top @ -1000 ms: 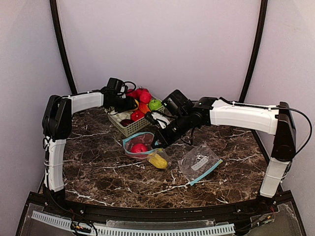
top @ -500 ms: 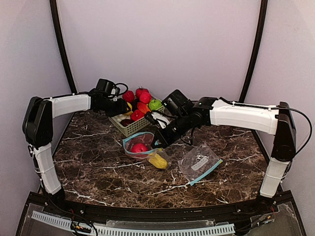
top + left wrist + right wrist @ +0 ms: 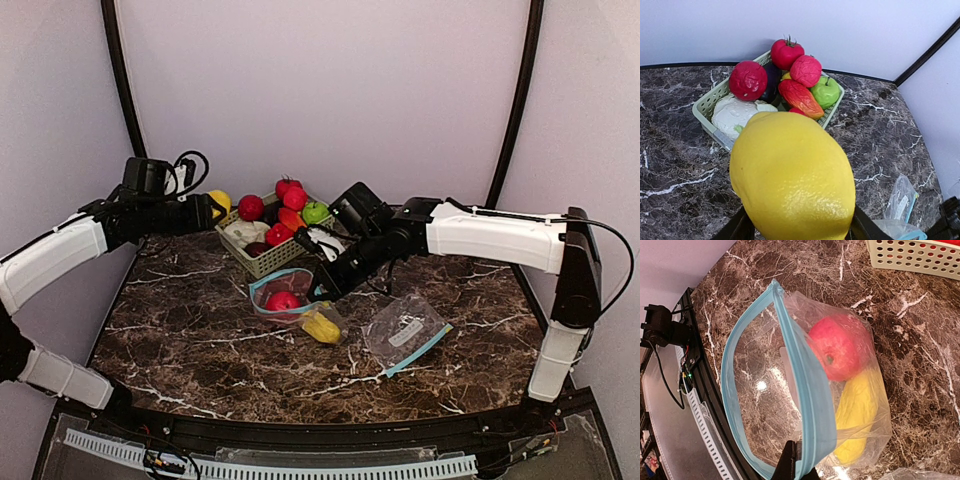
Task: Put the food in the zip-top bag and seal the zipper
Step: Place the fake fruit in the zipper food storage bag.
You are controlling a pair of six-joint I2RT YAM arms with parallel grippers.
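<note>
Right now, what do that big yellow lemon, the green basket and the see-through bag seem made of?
The lemon looks like hard moulded plastic: glossy, evenly yellow, finely dimpled. The basket seems rigid pale green plastic, matte, with slotted walls. The zip-top bag is probably thin clear plastic film: shiny, creased, with a blue zipper strip.

Pale walls [image 3: 320, 90], seemingly marble table [image 3: 200, 340].
</note>
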